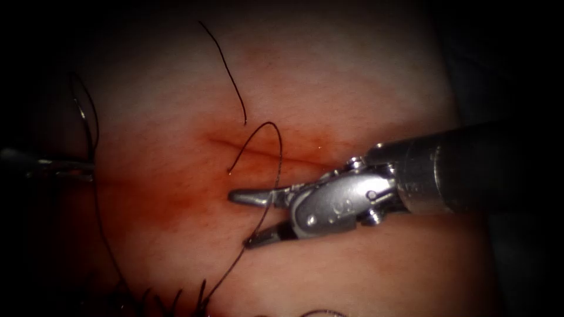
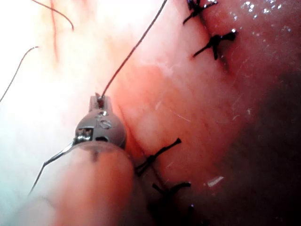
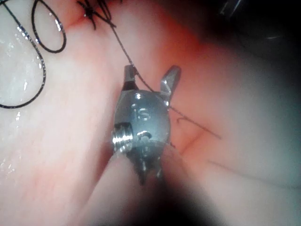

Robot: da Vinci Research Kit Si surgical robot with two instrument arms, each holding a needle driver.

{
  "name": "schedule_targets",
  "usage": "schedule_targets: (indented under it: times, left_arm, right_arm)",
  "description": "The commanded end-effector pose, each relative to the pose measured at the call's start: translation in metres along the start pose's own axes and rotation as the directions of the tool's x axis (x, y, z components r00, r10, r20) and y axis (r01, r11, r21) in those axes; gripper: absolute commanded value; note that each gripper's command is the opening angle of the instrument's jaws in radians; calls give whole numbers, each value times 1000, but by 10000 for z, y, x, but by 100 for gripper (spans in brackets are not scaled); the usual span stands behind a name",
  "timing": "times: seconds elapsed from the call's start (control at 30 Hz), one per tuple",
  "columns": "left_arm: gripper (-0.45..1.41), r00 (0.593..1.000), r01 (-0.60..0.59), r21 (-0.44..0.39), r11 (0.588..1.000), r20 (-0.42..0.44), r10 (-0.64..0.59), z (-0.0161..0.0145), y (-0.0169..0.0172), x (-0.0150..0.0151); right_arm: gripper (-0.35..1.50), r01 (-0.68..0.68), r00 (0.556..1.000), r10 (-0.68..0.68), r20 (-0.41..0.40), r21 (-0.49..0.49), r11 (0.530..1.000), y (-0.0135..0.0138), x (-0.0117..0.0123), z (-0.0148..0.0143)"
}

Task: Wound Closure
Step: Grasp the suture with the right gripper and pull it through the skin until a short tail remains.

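My right tool (image 1: 241, 219) reaches in from the right, low over the tissue (image 1: 352, 76), just below the cut (image 1: 264, 149). Its jaws stand open and a black thread (image 1: 277, 164) runs between them without being gripped; the right wrist view shows the same open jaws (image 3: 150, 77) with the thread (image 3: 141, 80) crossing them. At the far left edge sits my left tool (image 1: 59, 167), shut on the thread (image 2: 127, 56) at its jaw tips (image 2: 99, 100). A thin curved strand (image 1: 88, 117) rises above the left tool; I cannot tell whether it is needle or thread.
Tied black stitches (image 1: 170, 299) line the near edge of the tissue, and stitches (image 2: 214, 42) also cross the cut beside the left tool. A loose thread end (image 1: 226, 64) lies above the cut. Red fluid (image 1: 158, 199) stains the tissue left of the right tool. Thread loops (image 3: 28, 52) lie on pale tissue.
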Motion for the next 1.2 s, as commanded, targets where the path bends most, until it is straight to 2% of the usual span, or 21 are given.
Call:
schedule_targets:
  times: [0.03, 0.23, 0.43, 0.57, 0.73, 0.8, 0.9, 0.93, 0.97, 1.0, 1.03, 1.07, 1.2]
  left_arm:
    - [-45, 1000, -1, -1, 1000, -2, 1, 8, -1, -3]
    - [-45, 1000, -1, -1, 1000, -2, 1, 9, -1, -4]
    - [-45, 1000, -1, -1, 1000, -2, 1, 10, -2, -4]
    - [-45, 1000, -2, -3, 1000, -1, 2, 10, -2, -4]
    - [-45, 1000, -1, -3, 1000, 0, 1, 10, -1, -3]
    - [-45, 1000, -1, -3, 1000, 0, 1, 11, -2, -3]
    - [-45, 1000, 0, -2, 1000, 2, 0, 12, -2, -2]
    - [-45, 1000, -1, -1, 1000, 2, 1, 13, -1, -2]
    - [-45, 1000, -1, -4, 1000, 3, 1, 13, -1, -2]
    - [-45, 1000, -1, -4, 1000, 3, 1, 13, -1, -2]
    - [-45, 1000, -2, -4, 1000, 3, 2, 12, -1, -2]
    - [-45, 1000, -2, -5, 1000, 2, 2, 12, -1, -2]
    - [-45, 1000, 3, -6, 1000, 0, -3, 10, 0, -3]
  right_arm:
    - [145, 1, 1000, -1, -17, 0, 1000, -12, 3, -4]
    - [145, -14, 999, 13, -42, -24, 1000, -43, 39, -63]
    - [145, -35, 998, 35, -51, -8, 999, -55, 70, -128]
    - [147, -60, 997, 59, -43, -36, 998, -46, 80, -160]
    - [147, -91, 996, 89, -21, -95, 991, -10, 76, -200]
    - [145, -79, 997, 79, 1, -127, 989, 2, 65, -197]
    - [147, -84, 996, 84, -7, -134, 987, 14, 46, -178]
    - [147, -82, 997, 82, -10, -141, 987, 21, 27, -153]
    - [147, -82, 997, 81, -13, -142, 987, 23, 21, -147]
    - [147, -78, 997, 76, -22, -144, 987, 29, 2, -124]
    - [147, -76, 997, 74, -20, -149, 986, 31, -5, -114]
    - [147, -69, 997, 65, -30, -161, 985, 33, -21, -93]
    - [148, -55, 997, 45, -57, -189, 980, 33, -40, -53]
